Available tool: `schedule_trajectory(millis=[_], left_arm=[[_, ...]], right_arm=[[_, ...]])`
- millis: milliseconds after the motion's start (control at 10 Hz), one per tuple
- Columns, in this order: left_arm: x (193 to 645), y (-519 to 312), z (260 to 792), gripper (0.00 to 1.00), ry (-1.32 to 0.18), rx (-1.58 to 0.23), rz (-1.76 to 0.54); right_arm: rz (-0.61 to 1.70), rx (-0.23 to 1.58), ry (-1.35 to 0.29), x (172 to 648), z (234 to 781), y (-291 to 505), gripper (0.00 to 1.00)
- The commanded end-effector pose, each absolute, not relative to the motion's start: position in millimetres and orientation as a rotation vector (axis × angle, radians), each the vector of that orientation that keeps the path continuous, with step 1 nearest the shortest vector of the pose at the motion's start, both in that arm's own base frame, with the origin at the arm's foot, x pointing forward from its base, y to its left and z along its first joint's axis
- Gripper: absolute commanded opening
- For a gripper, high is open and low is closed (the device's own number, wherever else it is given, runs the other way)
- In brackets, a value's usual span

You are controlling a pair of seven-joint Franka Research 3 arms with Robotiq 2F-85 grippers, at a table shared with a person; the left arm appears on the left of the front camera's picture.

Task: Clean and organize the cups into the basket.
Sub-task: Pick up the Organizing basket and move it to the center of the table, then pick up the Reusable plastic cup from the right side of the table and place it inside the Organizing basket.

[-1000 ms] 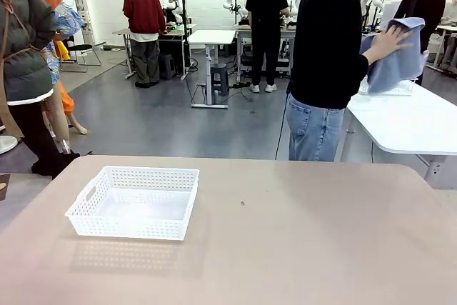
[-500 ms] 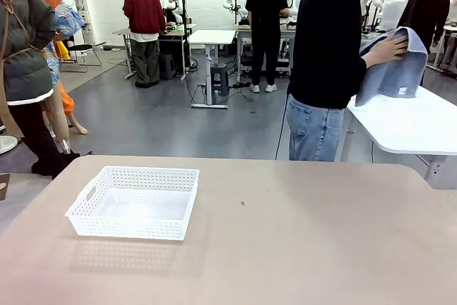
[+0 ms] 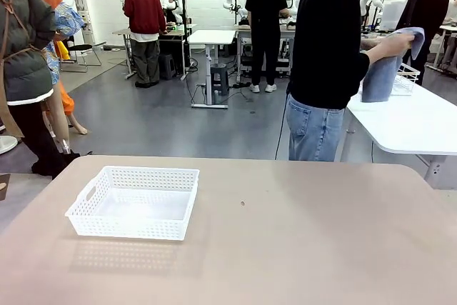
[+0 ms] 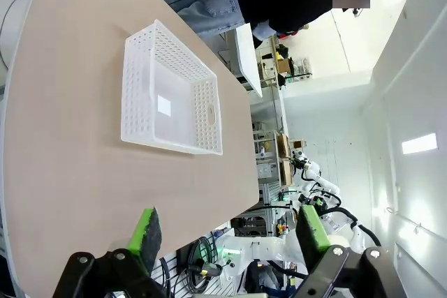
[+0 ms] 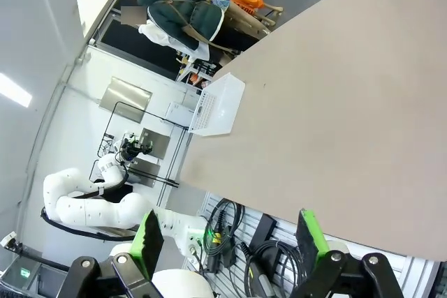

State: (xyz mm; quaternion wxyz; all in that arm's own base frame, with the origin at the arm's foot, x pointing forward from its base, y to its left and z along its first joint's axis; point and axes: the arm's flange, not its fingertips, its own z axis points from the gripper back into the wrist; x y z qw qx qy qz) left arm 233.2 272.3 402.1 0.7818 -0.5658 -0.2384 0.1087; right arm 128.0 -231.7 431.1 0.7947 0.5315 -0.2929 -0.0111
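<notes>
The white perforated basket (image 3: 134, 201) sits on the tan table at the left, with nothing inside it. In the left wrist view the basket (image 4: 170, 93) lies ahead of my left gripper (image 4: 227, 232), whose green-padded fingers stand wide apart with nothing between them. My right gripper (image 5: 227, 236) is open too, held off the table's edge, and the basket (image 5: 218, 107) shows small and far off. The cups are out of view.
A person in a black top and jeans (image 3: 325, 62) stands past the table's far edge, turned toward a white side table (image 3: 410, 123) and holding a blue-grey cloth (image 3: 389, 62). A wire rack (image 3: 404, 78) rests on that side table. The tan table (image 3: 300, 233) is bare right of the basket.
The person has drawn the cloth in and bunched it up, uncovering the wire rack. The basket and both grippers have not moved.
</notes>
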Motion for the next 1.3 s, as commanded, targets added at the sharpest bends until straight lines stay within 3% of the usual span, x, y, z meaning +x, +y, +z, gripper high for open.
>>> schedule_trajectory(millis=[0,1200], left_arm=[[231.7,276.8,404.4,1.0,-0.528,-1.237,0.238],[231.7,276.8,404.4,1.0,-0.528,-1.237,0.238]], right_arm=[[-0.014,1.157,-0.654,124.0,431.8,-232.5,1.0],[-0.014,1.157,-0.654,124.0,431.8,-232.5,1.0]])
